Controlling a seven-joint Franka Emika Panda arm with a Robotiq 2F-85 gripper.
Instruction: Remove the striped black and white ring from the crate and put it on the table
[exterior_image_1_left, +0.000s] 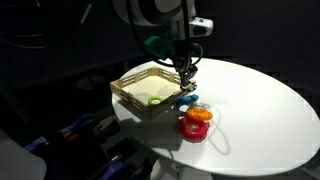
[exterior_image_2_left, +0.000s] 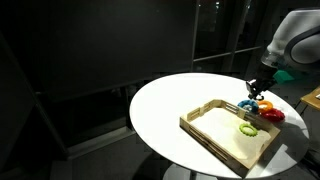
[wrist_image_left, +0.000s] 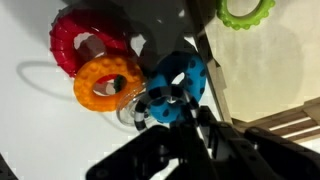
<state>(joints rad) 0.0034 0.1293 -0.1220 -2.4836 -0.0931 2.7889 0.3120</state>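
Observation:
The striped black and white ring (wrist_image_left: 141, 106) hangs over the white table (wrist_image_left: 30, 125), just outside the crate's edge, overlapping the blue ring (wrist_image_left: 180, 72). My gripper (wrist_image_left: 190, 120) appears shut on the ring's right end, which disappears between the dark fingers. The pale wooden crate (exterior_image_1_left: 135, 88) sits near the table's edge in both exterior views (exterior_image_2_left: 205, 125). The gripper (exterior_image_1_left: 186, 82) is low beside the crate's wall, above the cluster of rings (exterior_image_2_left: 250, 95). The striped ring is too small to make out in the exterior views.
A red ring (wrist_image_left: 85, 42) and an orange ring (wrist_image_left: 108, 85) lie on the table next to the blue one. A yellow-green ring (wrist_image_left: 246, 10) lies inside the crate (wrist_image_left: 255, 70). The white tabletop (exterior_image_1_left: 260, 100) stretches wide beyond the rings.

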